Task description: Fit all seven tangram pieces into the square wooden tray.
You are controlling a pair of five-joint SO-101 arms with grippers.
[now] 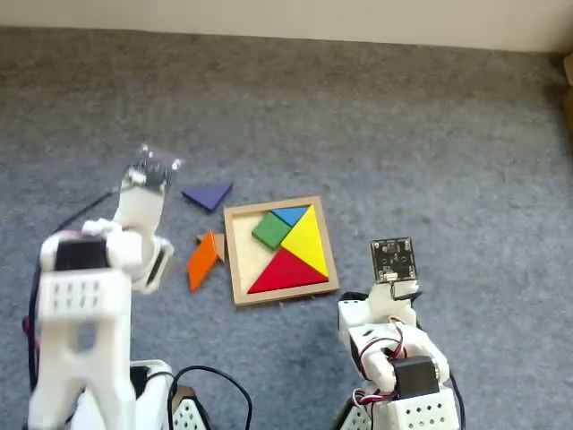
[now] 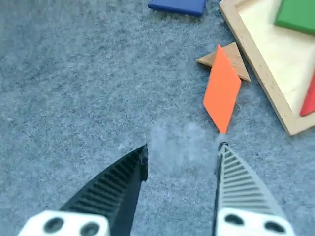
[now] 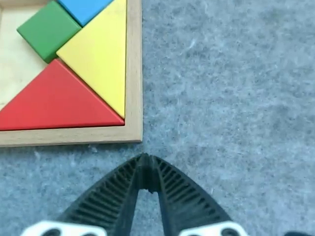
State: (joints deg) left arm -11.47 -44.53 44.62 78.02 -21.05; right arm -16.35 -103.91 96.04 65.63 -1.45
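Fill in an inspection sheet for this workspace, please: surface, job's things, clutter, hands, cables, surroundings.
Surface: grey carpet, flat.
Job's things: the square wooden tray holds a green square, a blue triangle, a yellow triangle and a red triangle; the rest of its floor is bare. Outside it, an orange parallelogram lies partly over a tan triangle; a dark blue triangle lies apart.
Clutter: nothing seen.
Hands: left hand open, over the carpet near the orange parallelogram; right hand shut, just outside the tray's corner by the red triangle.
Cables: black cables by the left arm; red and white wires on the right arm.
Surroundings: pale wall strip along the carpet's far edge.
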